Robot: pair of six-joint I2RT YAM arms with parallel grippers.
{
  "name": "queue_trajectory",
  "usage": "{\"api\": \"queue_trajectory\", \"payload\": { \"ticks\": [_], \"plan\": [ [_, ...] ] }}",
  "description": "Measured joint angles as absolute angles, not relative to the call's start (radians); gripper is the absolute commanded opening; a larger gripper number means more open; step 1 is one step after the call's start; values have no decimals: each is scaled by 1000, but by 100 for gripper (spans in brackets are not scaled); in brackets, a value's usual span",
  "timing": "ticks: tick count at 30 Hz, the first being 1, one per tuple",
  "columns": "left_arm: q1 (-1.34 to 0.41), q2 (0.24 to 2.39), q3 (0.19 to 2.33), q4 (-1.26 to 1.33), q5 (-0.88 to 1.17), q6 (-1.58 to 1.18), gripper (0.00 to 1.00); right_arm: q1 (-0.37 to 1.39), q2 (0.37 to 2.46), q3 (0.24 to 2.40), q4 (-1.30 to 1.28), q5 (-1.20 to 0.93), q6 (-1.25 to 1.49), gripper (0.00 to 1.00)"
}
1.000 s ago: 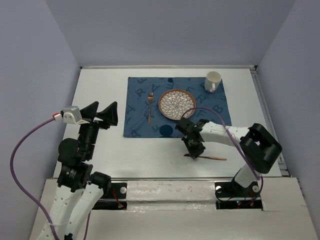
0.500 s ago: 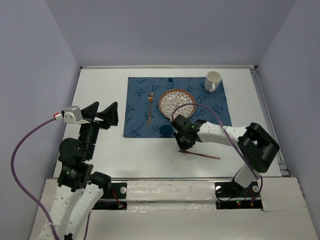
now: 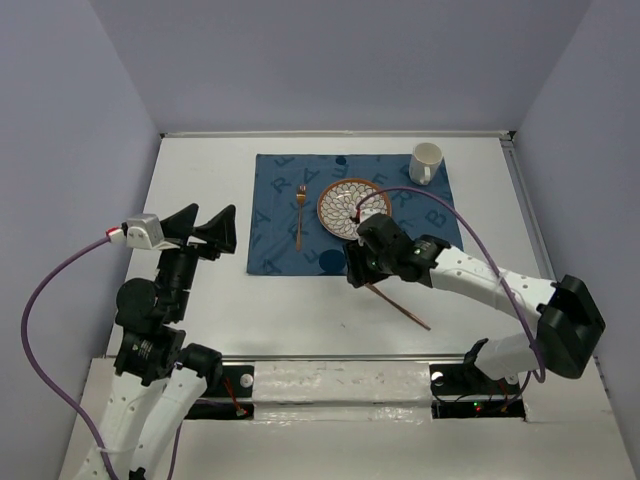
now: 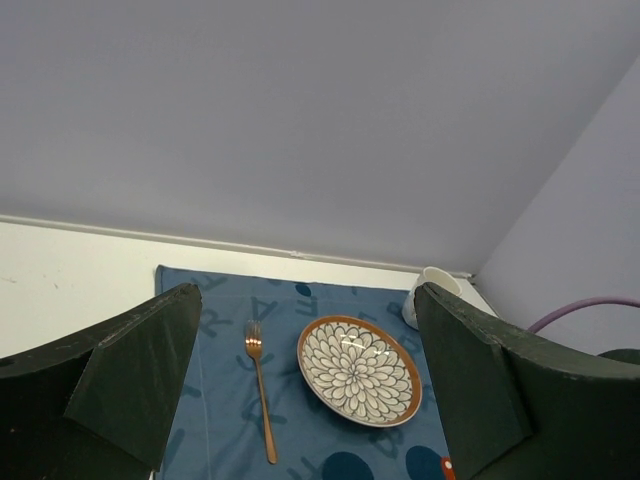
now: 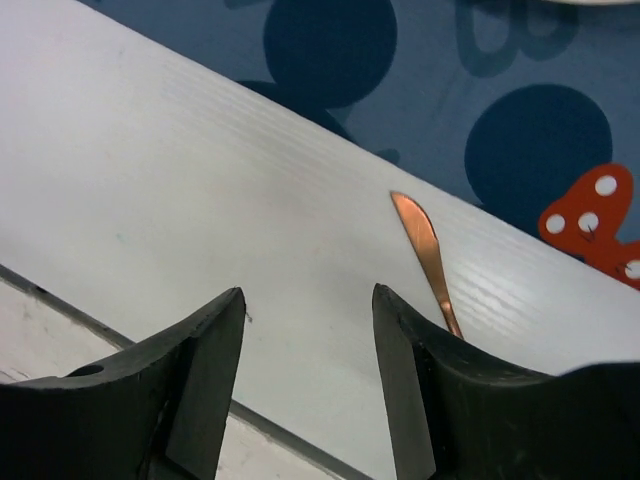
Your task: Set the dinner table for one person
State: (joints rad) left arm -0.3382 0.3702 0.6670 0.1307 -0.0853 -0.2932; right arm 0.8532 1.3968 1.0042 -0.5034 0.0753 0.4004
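Note:
On the white dinner table [image 3: 200, 170] a copper knife [image 3: 400, 307] lies diagonally just in front of the dark blue placemat [image 3: 280, 190]. Its blade [image 5: 420, 232] points toward the mat. My right gripper [image 3: 355, 264] hovers at the mat's near edge, open and empty [image 5: 308, 292]. The knife runs past the outside of its right finger [image 5: 470, 400]. A patterned plate [image 3: 354, 207], a copper fork [image 3: 299, 215] to its left and a white mug [image 3: 426, 162] sit on the mat. My left gripper [image 3: 205, 228] is open and raised over the table's left side, and it faces the plate [image 4: 358, 369] and fork [image 4: 260, 395].
The mat carries dark dots and a red bow print [image 5: 592, 220]. The table's near edge [image 5: 120, 335] lies well in front of the right fingers. A purple cable [image 3: 440, 225] arcs over the right arm. Grey walls close off the table at the back and on both sides.
My right gripper moved up and left toward the mat's near edge as the arm's base swung right. The knife turned from nearly crosswise to diagonal. The left arm stayed still.

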Motion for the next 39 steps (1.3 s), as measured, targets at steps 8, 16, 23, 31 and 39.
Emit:
{"api": "queue_trajectory", "payload": {
  "ticks": [8,16,23,31,39],
  "plan": [
    [-338,346,667,134,-75,-294,99,834,1367,888,-671,113,525,79],
    [-338,322,667,138,-65,-297,99,736,1340,801,-740,149,608,73],
    [-338,318,667,138,-60,-297,99,693,1436,783,-685,141,586,52],
    [-338,316,667,139,-60,-297,99,691,1472,786,-631,75,550,27],
    [-338,316,667,138,-60,-298,99,800,1438,749,-576,47,579,1]
  ]
}}
